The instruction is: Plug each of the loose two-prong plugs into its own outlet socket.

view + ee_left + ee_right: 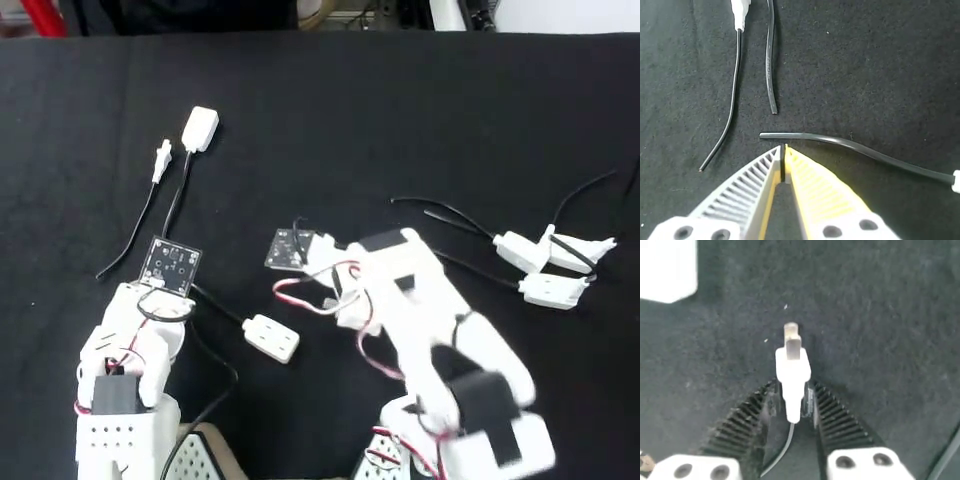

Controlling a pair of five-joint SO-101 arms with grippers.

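Evidently the grasping step is in hand: a white plug [792, 371] lies between the right gripper's fingers, not yet pinched, with its two prongs [792, 339] pointing ahead and free of any outlet. The socket [271, 337] is seen lying flat on the black table [400, 120] with nothing in it, so the task is judged to be at an early stage. In the high view the plug is placed to the right of that socket.

Once the plug is gripped, the prongs must be lined up with the slots and pushed straight in. As the socket is loose, it is likely to slide unless it is braced. The left gripper [784, 149] is held to the left of the socket with its fingers [807, 172] pressed together, just short of a black cable [850, 146].

The dark line between those fingers cannot be resolved as gap or wire. A white block [667, 270] ahead of the plug is cut off at the edge, and it cannot be told whether it is the socket. Well right of the socket, white pieces [555, 290] are bunched together, and whether any are already joined cannot be made out.
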